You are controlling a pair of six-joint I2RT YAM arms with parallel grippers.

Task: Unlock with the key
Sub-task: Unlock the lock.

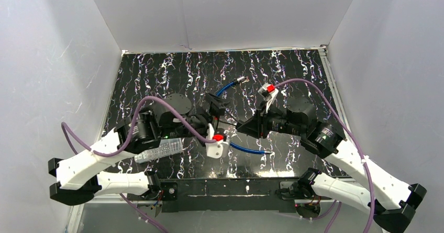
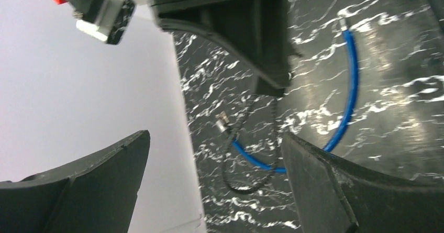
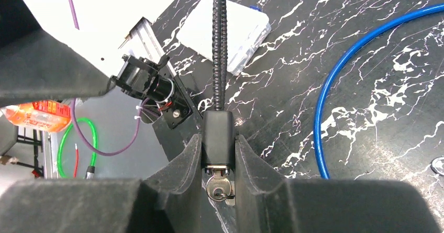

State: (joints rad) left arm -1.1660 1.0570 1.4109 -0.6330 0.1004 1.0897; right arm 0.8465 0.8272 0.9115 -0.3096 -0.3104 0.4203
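My right gripper (image 3: 219, 144) is shut on the black lock body (image 3: 219, 131). A silver key (image 3: 220, 189) with a small ring sits in the lock's near end, between my fingers. The lock's black braided cable (image 3: 219, 44) runs away from the gripper. In the top view the right gripper (image 1: 245, 126) is mid-table, facing the left gripper (image 1: 217, 111). The left gripper (image 2: 214, 139) is open and holds nothing. A loop of the black cable (image 2: 246, 157) hangs in the air beyond its fingers.
A blue cable (image 1: 248, 150) with a metal end at each end runs from the front, under the grippers, to the back. A clear plastic box (image 1: 159, 150) lies by the left arm. White walls enclose the black marbled table (image 1: 298, 70).
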